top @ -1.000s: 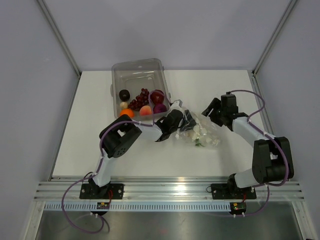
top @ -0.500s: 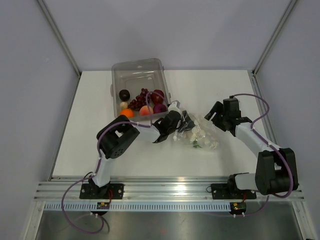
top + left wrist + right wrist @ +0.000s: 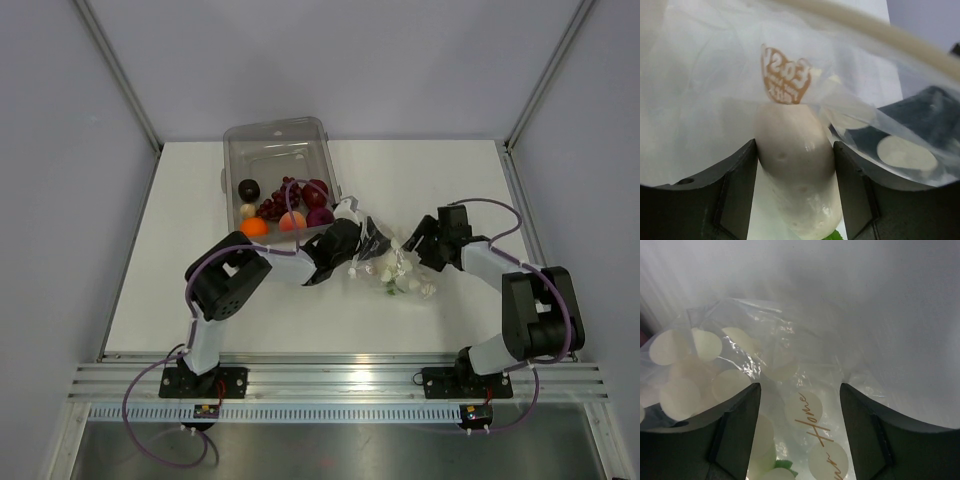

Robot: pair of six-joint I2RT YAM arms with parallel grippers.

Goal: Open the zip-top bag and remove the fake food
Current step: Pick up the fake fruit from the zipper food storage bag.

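With most coloured plastic fake food (image 3: 290,205) lying in the rigid clear plastic bin (image 3: 300,128) beyond it, the left gripper (image 3: 795,150) clamps a white elongated piece (image 3: 796,175) in the opened dotted clear soft plastic zip-top bag (image 3: 405,272), whose film lies loose between the right gripper's (image 3: 800,390) spread jaws, with apparently only pale pieces left.

1. The claw (image 3: 799,390) has its jaws wide apart, with a dark finger (image 3: 732,440) at each lower corner.
2. Between them lies the clear, crumpled bag (image 3: 740,360), with white dots and a gold script "Home".
3. A green piece (image 3: 784,466) shows through it at the bottom edge.
4. The pale worktop (image 3: 880,300) behind is blurred.
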